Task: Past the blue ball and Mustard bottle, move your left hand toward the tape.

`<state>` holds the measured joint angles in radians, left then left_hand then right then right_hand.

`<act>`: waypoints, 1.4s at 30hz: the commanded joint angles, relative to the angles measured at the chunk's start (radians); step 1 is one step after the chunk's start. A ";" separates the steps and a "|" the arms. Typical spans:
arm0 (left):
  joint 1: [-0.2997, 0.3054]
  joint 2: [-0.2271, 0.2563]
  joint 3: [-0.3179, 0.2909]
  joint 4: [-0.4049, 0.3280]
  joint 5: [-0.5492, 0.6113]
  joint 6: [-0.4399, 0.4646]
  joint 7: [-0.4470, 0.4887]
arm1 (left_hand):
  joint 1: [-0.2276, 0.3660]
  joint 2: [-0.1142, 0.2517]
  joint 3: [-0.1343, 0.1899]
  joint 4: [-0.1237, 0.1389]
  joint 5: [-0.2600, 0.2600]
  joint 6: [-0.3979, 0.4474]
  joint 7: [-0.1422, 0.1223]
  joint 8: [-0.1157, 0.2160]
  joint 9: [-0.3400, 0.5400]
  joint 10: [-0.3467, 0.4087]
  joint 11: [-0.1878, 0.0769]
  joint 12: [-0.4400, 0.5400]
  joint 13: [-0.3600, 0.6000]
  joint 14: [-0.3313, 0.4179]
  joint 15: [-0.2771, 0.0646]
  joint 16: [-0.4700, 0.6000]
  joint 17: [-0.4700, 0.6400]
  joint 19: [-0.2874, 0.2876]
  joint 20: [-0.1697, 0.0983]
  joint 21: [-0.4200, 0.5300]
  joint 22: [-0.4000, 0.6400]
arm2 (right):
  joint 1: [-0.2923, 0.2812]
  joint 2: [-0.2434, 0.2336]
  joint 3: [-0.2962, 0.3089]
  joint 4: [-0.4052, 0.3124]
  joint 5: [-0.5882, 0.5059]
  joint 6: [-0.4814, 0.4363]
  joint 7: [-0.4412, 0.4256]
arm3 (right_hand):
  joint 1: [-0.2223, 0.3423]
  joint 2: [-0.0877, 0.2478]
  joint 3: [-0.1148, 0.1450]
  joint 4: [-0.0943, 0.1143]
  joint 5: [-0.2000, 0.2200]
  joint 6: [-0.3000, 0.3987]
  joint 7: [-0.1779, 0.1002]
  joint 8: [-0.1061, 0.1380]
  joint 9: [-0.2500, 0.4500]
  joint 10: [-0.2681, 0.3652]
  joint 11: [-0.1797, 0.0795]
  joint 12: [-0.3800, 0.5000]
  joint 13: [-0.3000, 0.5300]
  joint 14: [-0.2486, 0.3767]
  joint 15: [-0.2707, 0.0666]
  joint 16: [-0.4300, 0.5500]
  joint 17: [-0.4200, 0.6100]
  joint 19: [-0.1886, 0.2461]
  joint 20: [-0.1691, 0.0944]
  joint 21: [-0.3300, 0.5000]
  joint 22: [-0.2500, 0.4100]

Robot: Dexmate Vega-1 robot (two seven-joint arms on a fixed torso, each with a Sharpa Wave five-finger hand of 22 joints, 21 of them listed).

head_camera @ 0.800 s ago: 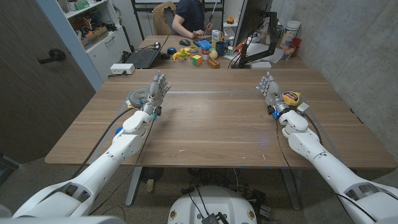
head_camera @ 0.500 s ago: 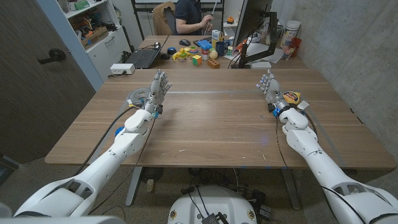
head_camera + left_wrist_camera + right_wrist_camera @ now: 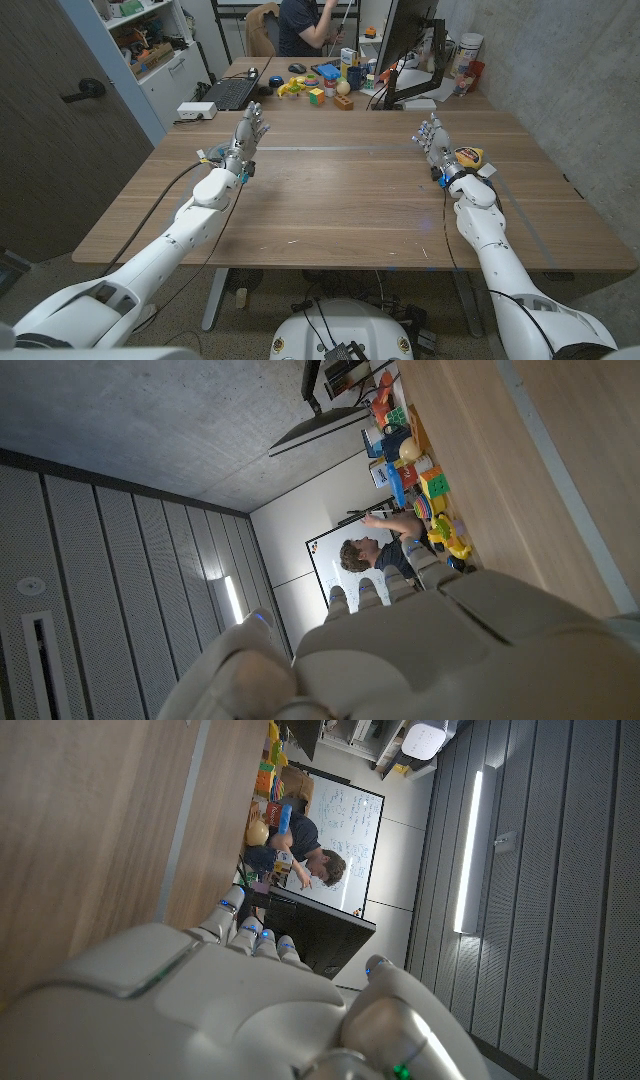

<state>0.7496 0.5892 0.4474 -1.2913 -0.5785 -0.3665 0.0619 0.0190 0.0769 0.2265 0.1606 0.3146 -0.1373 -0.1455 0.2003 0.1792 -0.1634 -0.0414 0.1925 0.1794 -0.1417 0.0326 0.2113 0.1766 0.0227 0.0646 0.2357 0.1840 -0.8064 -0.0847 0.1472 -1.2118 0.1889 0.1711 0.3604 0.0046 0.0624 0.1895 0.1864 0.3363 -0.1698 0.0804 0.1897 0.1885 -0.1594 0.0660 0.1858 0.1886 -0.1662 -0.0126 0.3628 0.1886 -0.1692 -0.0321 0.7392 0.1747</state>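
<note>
Now my left hand (image 3: 246,140) hovers empty with fingers spread, covering the grey tape roll (image 3: 207,155) on the wooden tabletop (image 3: 340,190). My right hand (image 3: 434,145) stands empty, fingers apart, beside a yellow object (image 3: 468,156).

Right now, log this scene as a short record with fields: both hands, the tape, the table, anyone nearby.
left hand: raised over the table's far left, fingers apart, holding nothing
right hand: raised at the far right, fingers apart, holding nothing
tape: mostly hidden behind the left hand
table: wooden
yellow object: beside the right wrist
person: at the far desk
</note>
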 commanded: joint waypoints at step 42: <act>-0.119 0.474 0.039 -0.262 0.628 0.323 0.074 | 0.102 -0.048 -0.021 -0.089 0.027 0.060 -0.075 0.015 0.017 -0.014 -0.066 -0.005 0.013 -0.011 -0.004 -0.003 0.010 -0.077 0.149 -0.050 -0.002 | 0.033 0.184 0.210 -0.004 -0.212 -0.016 0.142 | 0.000 0.118 0.004 0.003 0.007 -0.021 0.003 0.004 0.003 -0.005 0.000 0.007 0.004 -0.145 0.012 0.005 0.003 -0.222 -0.070 -0.015 0.003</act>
<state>0.6730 0.9986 0.4555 -1.5300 -0.0952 -0.1185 0.1663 0.1104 0.0302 0.2038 0.0809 0.3369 -0.0869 -0.2159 0.2079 0.1934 -0.1690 -0.1003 0.1847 0.1888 -0.1440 0.0305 0.2102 0.1842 -0.0508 0.2061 0.1884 0.1813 -0.7685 0.0854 0.3446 -1.2023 -0.0122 0.1630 0.4966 0.0045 0.0623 0.1894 0.1863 0.3362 -0.1697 0.0803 0.1897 0.1882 -0.1593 0.0659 0.1858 0.1883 -0.1716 -0.0072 0.3628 0.1884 -0.1691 -0.0321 0.7278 0.1744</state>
